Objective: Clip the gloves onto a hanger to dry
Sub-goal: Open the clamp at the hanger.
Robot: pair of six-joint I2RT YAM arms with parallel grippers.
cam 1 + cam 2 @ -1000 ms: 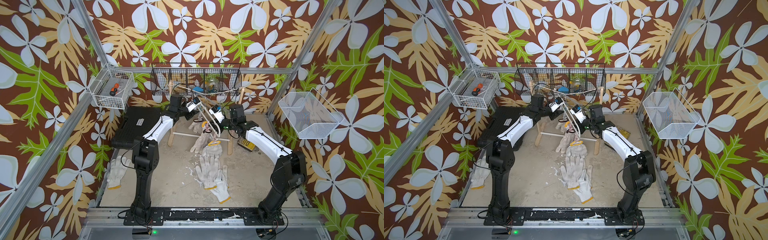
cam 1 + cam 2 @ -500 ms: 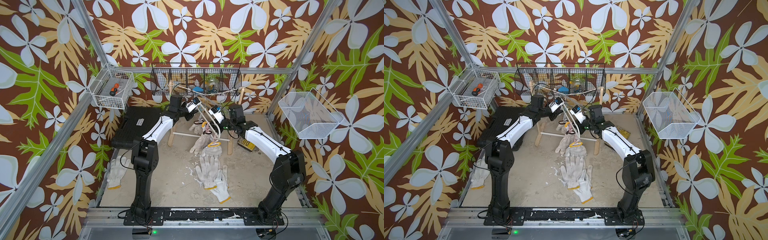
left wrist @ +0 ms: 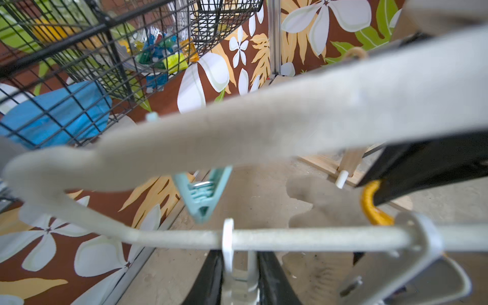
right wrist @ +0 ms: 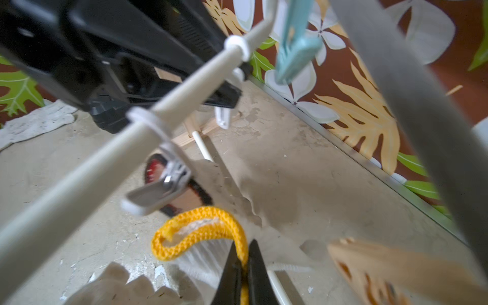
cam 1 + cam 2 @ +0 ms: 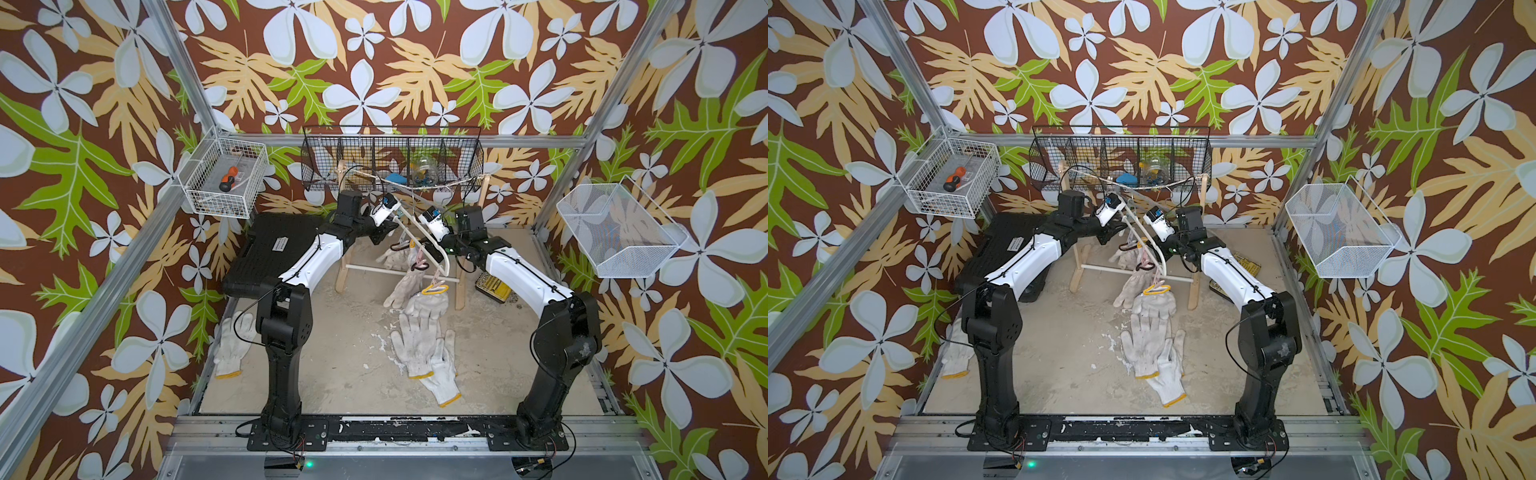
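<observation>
Yellow-cuffed glove (image 4: 200, 229) cropped, hanger (image 3: 264, 126) v. blurred

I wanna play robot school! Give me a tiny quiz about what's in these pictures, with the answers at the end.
1. What is the right gripper pinching? A) a glove's yellow cuff B) a spoon C) a sock
2. True or false: the orange-handled screwdriver lies in a white wire basket.
3. In the left wrist view, what colour is the clip hanging between the white hanger's arm and bar?

Key: 1 A. 2 true. 3 teal.
</observation>
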